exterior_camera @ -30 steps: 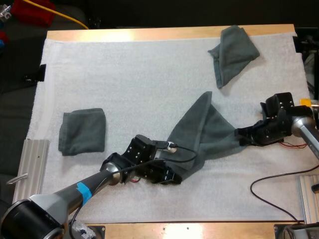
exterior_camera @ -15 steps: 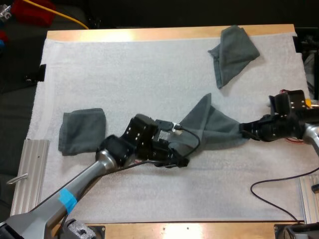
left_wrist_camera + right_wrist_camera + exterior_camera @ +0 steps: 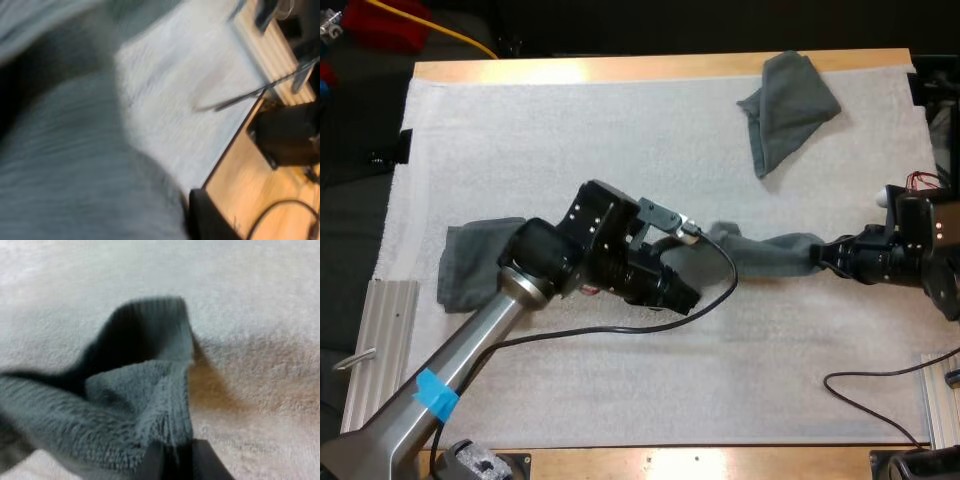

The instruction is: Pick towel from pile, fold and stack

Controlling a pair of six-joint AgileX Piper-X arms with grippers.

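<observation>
- The stretched towel (image 3: 770, 250) hangs as a narrow, rope-like band over the middle of the mat (image 3: 620, 150), nearer its right edge than its left, and runs between the two grippers.
- It looks light, soft and limp. It will likely sag and bunch wherever it is not pulled, and its terry nap should give good grip with little risk of slipping or damage.
- The best places to hold it are probably two neighbouring corners or one hem, so the cloth can open flat. A pinch in the bunched middle would only keep it roped.
- The right gripper (image 3: 823, 257) is clamped on the towel's right end. In the right wrist view its fingers (image 3: 159, 460) press a bunched fold of cloth (image 3: 140, 405) from both sides, well above the mat.
- The right arm reaches in from the mat's right edge, with its gripper pointing left along the towel.
- The left gripper (image 3: 682, 293) is at the towel's left end, where the cloth runs in under it. It is holding the towel.
- The left arm crosses from the near left corner, with its wrist raised and turned toward the right.
- A folded towel (image 3: 470, 270) lies near the mat's left edge, partly under the left arm.
- A crumpled towel (image 3: 790, 100) lies at the far right corner, by the wooden table (image 3: 620, 68) edge.
</observation>
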